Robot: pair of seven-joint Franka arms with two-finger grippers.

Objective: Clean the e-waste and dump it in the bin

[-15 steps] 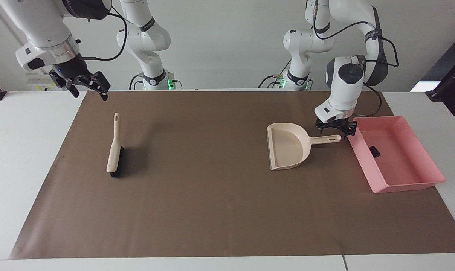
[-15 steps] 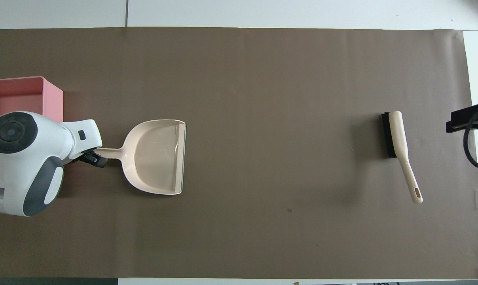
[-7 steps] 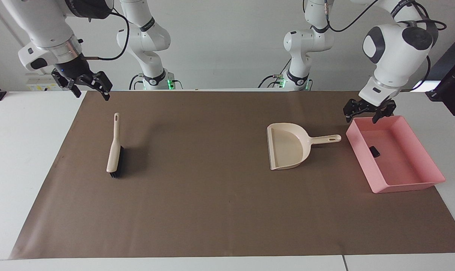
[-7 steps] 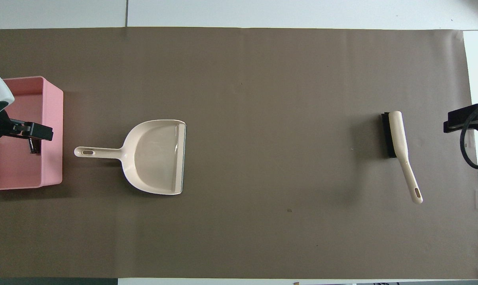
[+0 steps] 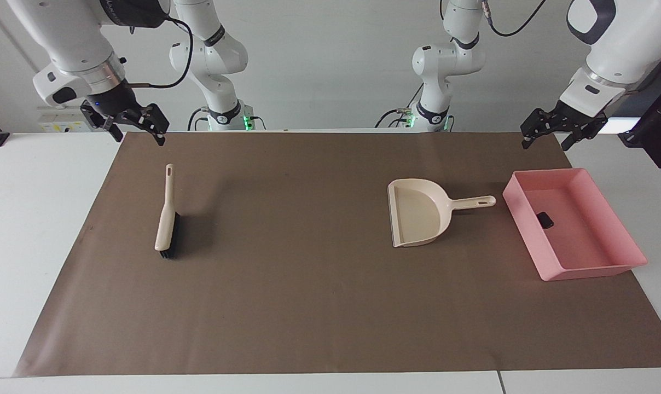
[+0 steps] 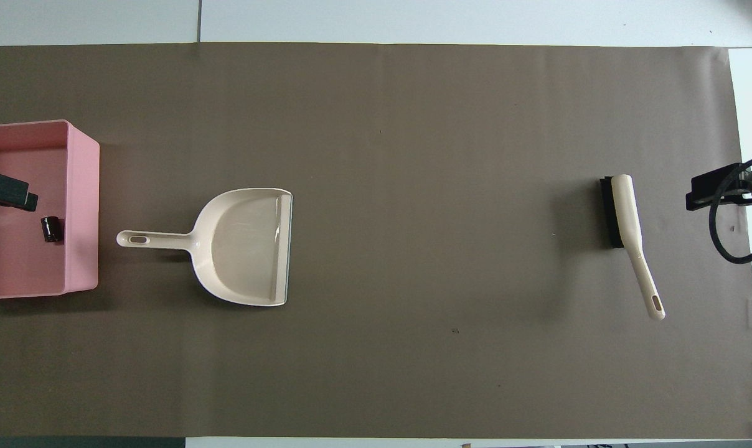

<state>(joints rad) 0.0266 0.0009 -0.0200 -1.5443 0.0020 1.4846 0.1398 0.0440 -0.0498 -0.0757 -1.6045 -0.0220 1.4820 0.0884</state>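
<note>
The pink bin [image 5: 523, 225] stands at the left arm's end of the brown mat and also shows in the overhead view [image 6: 82, 205]. A small black-brown block [image 5: 544, 220] lies inside it [image 6: 51, 228]. The white and green scrap is not in view. My left gripper [image 5: 545, 142] is open and empty, up in the air over the bin; one of its fingers [image 6: 5, 190] shows in the overhead view. My right gripper [image 5: 137, 137] is open and empty, up near the middle of the mat's side at the right arm's end.
A beige dustpan [image 5: 418, 214] lies flat beside the bin, handle toward it [image 6: 245, 246]. A beige brush with black bristles [image 5: 166, 219] lies at the right arm's end [image 6: 628, 218]. The brown mat [image 5: 308, 284] covers most of the white table.
My left gripper left the dustpan handle, rose and moved a little, over the bin. The dustpan stayed put. My right gripper drifted slightly toward the brush.
</note>
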